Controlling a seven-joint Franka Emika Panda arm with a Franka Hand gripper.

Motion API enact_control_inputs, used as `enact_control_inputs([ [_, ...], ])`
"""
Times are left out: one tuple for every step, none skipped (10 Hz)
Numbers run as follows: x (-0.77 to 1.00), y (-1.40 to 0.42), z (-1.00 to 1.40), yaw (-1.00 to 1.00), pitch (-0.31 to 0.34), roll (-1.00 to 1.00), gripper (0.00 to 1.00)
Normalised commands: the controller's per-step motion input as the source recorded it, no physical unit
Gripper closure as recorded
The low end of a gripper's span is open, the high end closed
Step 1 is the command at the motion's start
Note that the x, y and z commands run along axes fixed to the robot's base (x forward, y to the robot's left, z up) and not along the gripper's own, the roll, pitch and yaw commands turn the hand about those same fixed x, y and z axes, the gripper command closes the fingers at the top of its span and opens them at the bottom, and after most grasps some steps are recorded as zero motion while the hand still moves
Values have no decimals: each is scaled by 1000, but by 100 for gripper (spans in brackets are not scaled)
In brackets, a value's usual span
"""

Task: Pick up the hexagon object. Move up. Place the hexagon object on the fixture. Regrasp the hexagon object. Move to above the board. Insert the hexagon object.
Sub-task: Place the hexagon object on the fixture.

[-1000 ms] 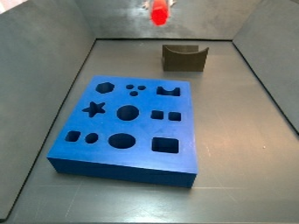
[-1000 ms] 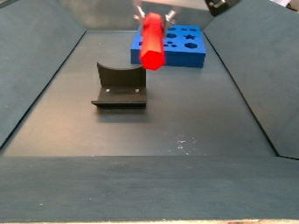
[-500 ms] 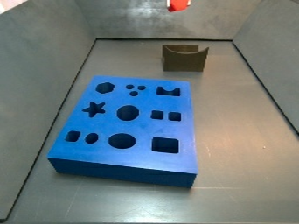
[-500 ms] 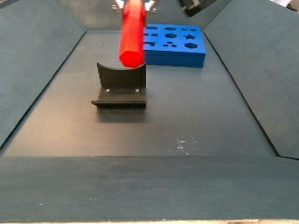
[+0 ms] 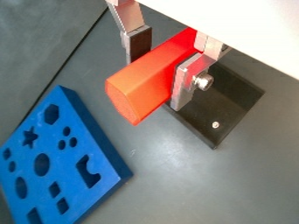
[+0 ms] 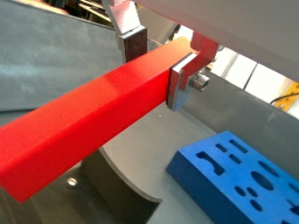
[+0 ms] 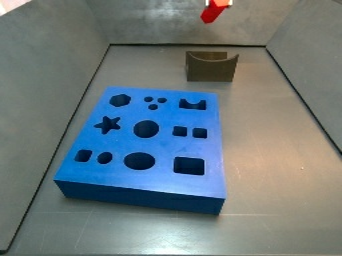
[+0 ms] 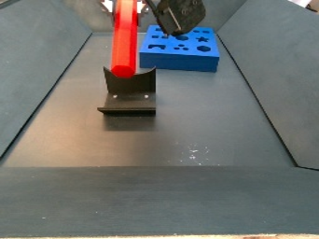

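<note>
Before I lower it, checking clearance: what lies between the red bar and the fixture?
Nothing: in a side view the hexagon object, in the gripper, hangs over the fixture.

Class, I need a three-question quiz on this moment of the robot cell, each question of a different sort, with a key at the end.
1. True or false: the gripper holds the hexagon object between its fingers, above the floor.
2. Multiple choice: in a side view, where is the fixture relative to the board? A) on top of it B) apart from it, on the floor C) under it
3. Fill in: in a side view, the lower end of the hexagon object hangs close above the ____.

Key: 1 true; 2 B; 3 fixture.
</note>
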Motion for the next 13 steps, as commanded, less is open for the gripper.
enact_control_inputs([
  [111, 131, -1000, -45, 210, -1000, 100],
  [130, 135, -1000, -108, 237, -952, 100],
  [141, 134, -1000, -140, 229, -796, 100],
  [149, 137, -1000, -174, 189, -629, 100],
  [157, 141, -1000, -207, 127, -396, 100],
  [164, 152, -1000, -215, 78, -226, 100],
  [155, 173, -1000, -208, 61, -169, 100],
  [163, 220, -1000, -207, 33, -138, 100],
  [174, 226, -1000, -209, 26, -140, 100],
  [162, 237, -1000, -189, 25, -132, 100],
  [144, 239, -1000, -171, 27, -127, 100],
  [120, 248, -1000, -148, 19, -107, 100],
  [110, 254, -1000, -140, 16, -99, 100],
])
